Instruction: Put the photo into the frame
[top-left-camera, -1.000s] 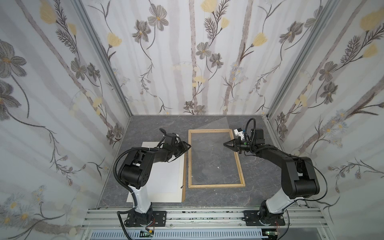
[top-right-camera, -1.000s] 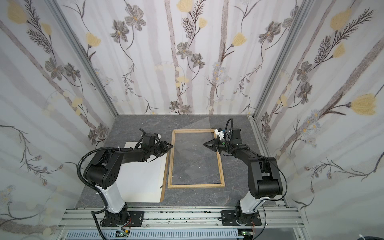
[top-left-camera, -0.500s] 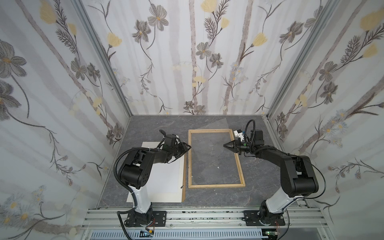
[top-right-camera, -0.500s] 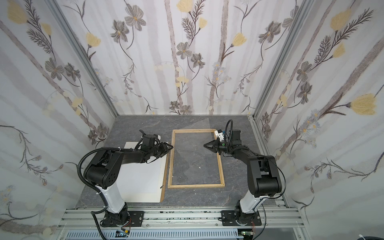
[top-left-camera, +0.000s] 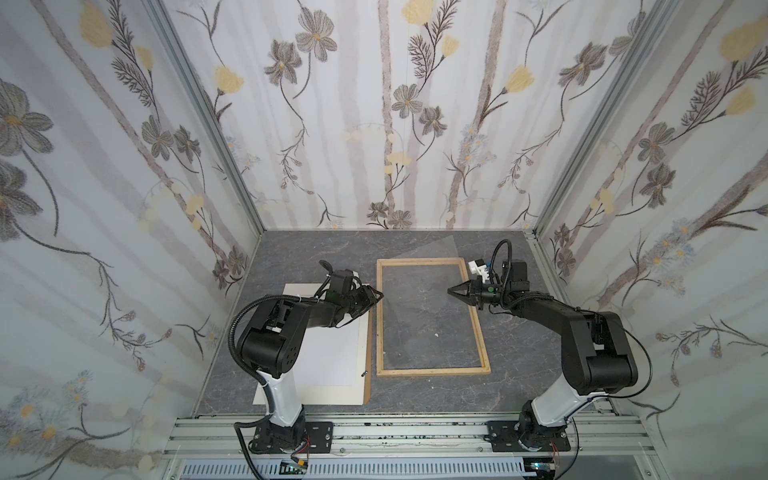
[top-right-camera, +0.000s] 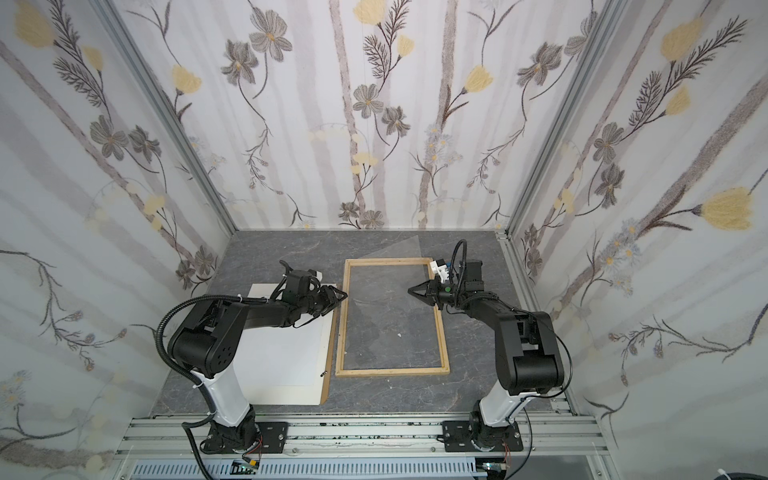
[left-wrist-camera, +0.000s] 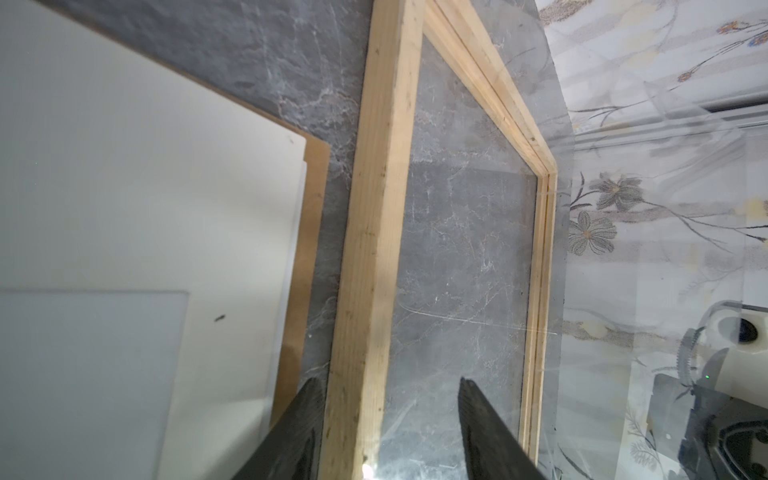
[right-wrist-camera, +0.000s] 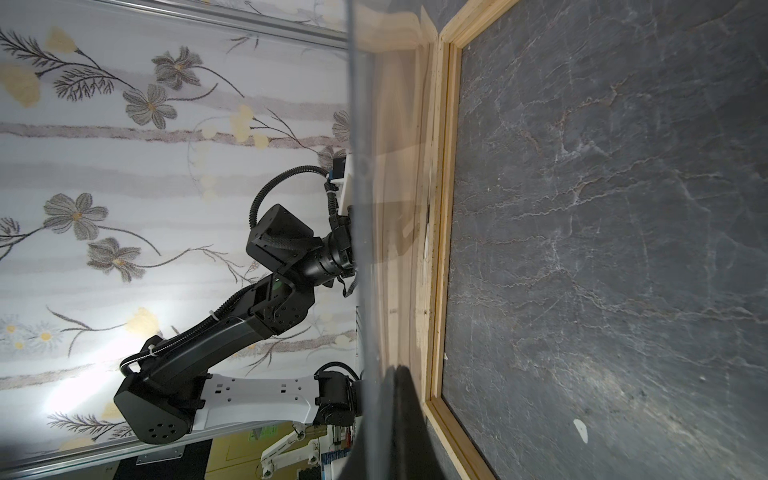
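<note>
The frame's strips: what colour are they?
Pale natural wood; the frame shows best in the left wrist view.

Grey marbled tabletop: wooden frame flat mid-table; brown backing panel just beside, on left.

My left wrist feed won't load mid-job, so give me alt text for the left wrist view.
The left gripper, jaws open, straddles one long rail of the frame, which lies flat on the grey table. A clear sheet slants over the frame's opening; beside the frame lies a white mat board on a brown backing panel.
</note>
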